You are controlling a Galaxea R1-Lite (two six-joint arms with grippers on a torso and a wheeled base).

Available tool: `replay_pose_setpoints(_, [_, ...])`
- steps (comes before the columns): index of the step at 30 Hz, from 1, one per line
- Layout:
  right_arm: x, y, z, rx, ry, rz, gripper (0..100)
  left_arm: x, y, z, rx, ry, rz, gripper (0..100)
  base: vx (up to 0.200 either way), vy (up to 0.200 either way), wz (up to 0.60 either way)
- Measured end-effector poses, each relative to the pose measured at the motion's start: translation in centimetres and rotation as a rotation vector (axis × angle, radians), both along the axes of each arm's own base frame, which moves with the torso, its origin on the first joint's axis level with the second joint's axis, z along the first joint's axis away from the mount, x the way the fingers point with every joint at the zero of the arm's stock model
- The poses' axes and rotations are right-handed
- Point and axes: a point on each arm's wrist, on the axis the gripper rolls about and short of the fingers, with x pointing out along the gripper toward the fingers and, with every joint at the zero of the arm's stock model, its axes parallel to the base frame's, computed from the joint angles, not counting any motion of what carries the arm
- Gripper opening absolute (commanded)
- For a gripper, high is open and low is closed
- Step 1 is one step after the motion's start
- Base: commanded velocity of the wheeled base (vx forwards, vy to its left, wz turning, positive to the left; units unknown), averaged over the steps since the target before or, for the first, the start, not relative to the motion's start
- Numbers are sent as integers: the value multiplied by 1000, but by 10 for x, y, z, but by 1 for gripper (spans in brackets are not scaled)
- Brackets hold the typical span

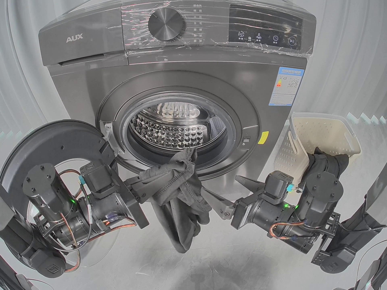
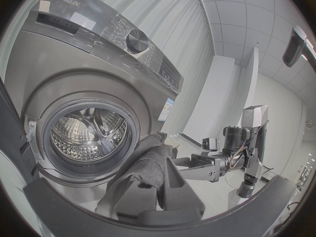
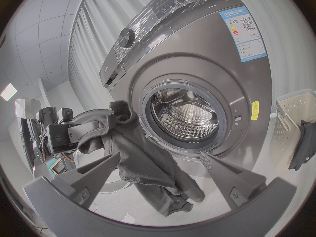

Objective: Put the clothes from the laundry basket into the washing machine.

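Observation:
A dark grey garment (image 1: 179, 194) hangs in front of the washing machine's open drum (image 1: 177, 125), its upper end level with the lower rim of the opening. My left gripper (image 1: 151, 188) is shut on the garment (image 2: 148, 162) from the left. My right gripper (image 1: 230, 193) stands open just right of the hanging cloth, and its fingers (image 3: 227, 175) spread beside the garment (image 3: 144, 162) without closing on it. The cream laundry basket (image 1: 338, 131) stands right of the machine with another dark garment (image 1: 327, 162) draped over its front rim.
The round machine door (image 1: 48, 141) is swung open at the left, behind my left arm. The basket (image 3: 293, 122) stands near the machine's right side. Bare light floor (image 1: 242, 258) lies below the garment. White curtains hang behind the machine.

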Motion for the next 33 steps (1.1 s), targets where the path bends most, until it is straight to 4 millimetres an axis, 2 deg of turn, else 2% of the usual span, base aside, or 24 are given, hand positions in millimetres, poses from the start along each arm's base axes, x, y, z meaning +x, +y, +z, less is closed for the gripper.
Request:
replay_pose_setpoints(6, [6,-6,-4,-38,-11,-27,100,7,-1,1,6,-21,61,0,0,0,0])
replay_pose_setpoints(18, [15,-15,-29,-159,-1,-58,100,16,-4,10,-3,-82,117,0,0,0,0])
replay_pose_setpoints(33, [26,7,-34,-158,-34,-4,100,17,-5,13,-12,-91,114,0,0,0,0])
